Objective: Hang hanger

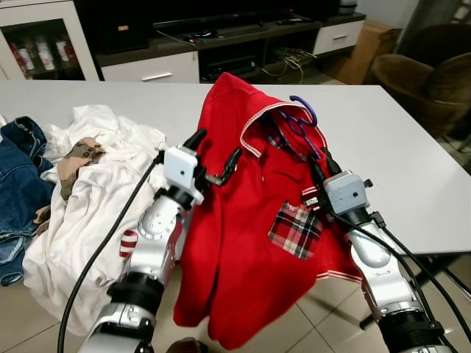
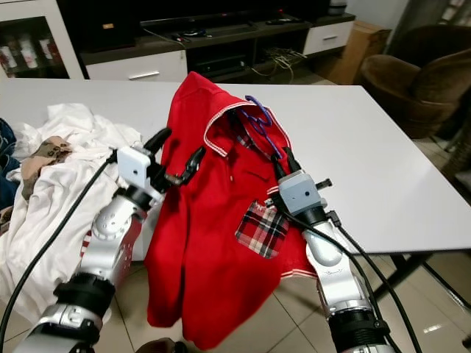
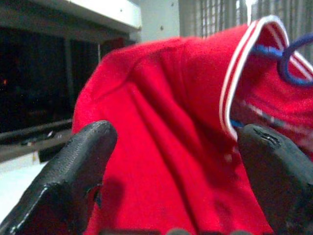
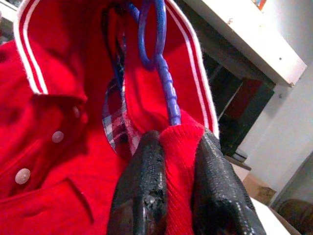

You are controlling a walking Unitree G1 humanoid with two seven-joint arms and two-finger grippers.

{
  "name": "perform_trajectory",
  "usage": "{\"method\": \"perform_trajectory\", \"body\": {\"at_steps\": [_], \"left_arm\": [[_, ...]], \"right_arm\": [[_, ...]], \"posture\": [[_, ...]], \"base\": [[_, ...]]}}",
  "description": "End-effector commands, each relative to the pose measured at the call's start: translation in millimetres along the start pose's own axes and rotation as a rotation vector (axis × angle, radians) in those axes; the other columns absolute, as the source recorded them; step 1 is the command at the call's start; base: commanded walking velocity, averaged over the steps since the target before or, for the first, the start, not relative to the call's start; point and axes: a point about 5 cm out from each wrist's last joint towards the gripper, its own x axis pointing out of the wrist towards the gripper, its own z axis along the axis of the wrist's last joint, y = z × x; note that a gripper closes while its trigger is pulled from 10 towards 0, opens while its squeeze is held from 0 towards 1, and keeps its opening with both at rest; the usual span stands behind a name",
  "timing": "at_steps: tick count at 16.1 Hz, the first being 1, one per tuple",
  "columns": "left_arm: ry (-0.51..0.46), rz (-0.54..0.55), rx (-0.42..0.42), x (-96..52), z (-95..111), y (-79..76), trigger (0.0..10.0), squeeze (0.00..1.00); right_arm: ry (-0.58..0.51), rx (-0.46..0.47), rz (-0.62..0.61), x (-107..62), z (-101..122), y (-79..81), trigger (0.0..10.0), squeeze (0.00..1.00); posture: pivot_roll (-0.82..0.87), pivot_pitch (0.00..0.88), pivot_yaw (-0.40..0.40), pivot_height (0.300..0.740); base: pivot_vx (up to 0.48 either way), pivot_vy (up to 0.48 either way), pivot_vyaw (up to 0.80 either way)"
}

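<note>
Right now the red short-sleeved polo shirt with white-striped collar and plaid chest pocket (image 1: 243, 243) hangs in the air in front of the white surface (image 1: 397, 147), carried on a blue plastic hanger (image 1: 302, 121) whose hook sticks up out of the collar. The right end effector (image 1: 318, 163) is clamped on the shirt's shoulder fabric and, as far as I can judge, the hanger arm beneath it — the right wrist view shows red knit pinched between both black fingers (image 4: 146, 196), just below the blue hook. The left end effector (image 1: 215, 158) is spread apart beside the other shoulder, gripping nothing. To do this step well, keep the pinch firm and the hook upright and clear of the collar. A heap of white cloth (image 1: 96, 198) and blue jeans (image 1: 18, 169) lies on the surface; no container is visible.
</note>
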Motion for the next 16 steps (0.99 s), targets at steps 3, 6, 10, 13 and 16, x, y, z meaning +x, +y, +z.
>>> {"method": "perform_trajectory", "body": {"at_steps": [3,6,10,13,16], "left_arm": [[-0.041,-0.007,0.010,11.2,11.0,4.4,10.0,0.00],[-0.047,-0.013,0.011,13.7,12.4,4.7,10.0,0.00],[-0.045,-0.023,0.005,12.9,10.6,2.4,10.0,0.00],[-0.042,-0.026,0.003,12.6,9.6,2.1,10.0,0.00],[-0.037,-0.030,0.002,12.3,8.5,1.7,10.0,0.00]], "right_arm": [[-0.035,0.000,-0.015,6.3,6.1,-3.6,10.0,0.00],[-0.031,0.000,-0.013,6.2,5.6,-2.7,10.0,0.00],[-0.030,0.000,-0.010,5.3,5.3,-2.3,10.0,0.00],[-0.032,-0.013,0.031,4.7,5.2,2.5,10.0,0.00],[-0.043,-0.015,0.049,4.2,7.1,5.6,10.0,0.00]], "posture": [[0.06,0.000,0.017,0.740],[0.05,0.000,0.020,0.740],[0.05,0.000,0.021,0.740],[0.05,0.000,0.021,0.740],[0.05,0.000,0.023,0.740]], "base": [[0.000,0.000,0.00],[0.000,0.000,0.00],[0.000,0.000,0.00],[0.000,0.000,0.00],[0.000,0.000,0.00]]}}
